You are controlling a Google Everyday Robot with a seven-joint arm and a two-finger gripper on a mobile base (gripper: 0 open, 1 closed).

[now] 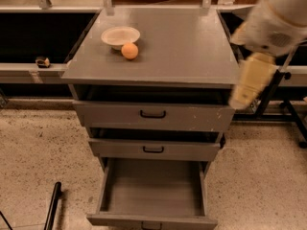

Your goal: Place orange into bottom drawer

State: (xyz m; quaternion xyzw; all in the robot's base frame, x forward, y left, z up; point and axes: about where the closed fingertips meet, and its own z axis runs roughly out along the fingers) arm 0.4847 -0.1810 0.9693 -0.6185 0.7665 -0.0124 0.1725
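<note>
Camera view: blurred arm (280, 18) bends down at upper right, its tool (249, 83) hanging beside the counter (182, 47) edge, grip state untellable. Orange (129, 51) rests on the counter beside the bowl (120, 35); bottom drawer (151, 188) stands open.

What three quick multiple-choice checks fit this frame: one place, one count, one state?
1. Where is the orange?
A) on the cabinet top, beside the bowl
B) inside the bowl
C) in a drawer

2. How many drawers does the cabinet have?
A) two
B) three
C) four

3. The bottom drawer is:
A) shut
B) pulled out, holding the orange
C) pulled out, empty

Answers:
1 A: it sits on the grey top next to the bowl.
2 B: three fronts are stacked.
3 C: its bare floor shows.

The gripper hangs by the cabinet's right edge, away from the orange.
</note>
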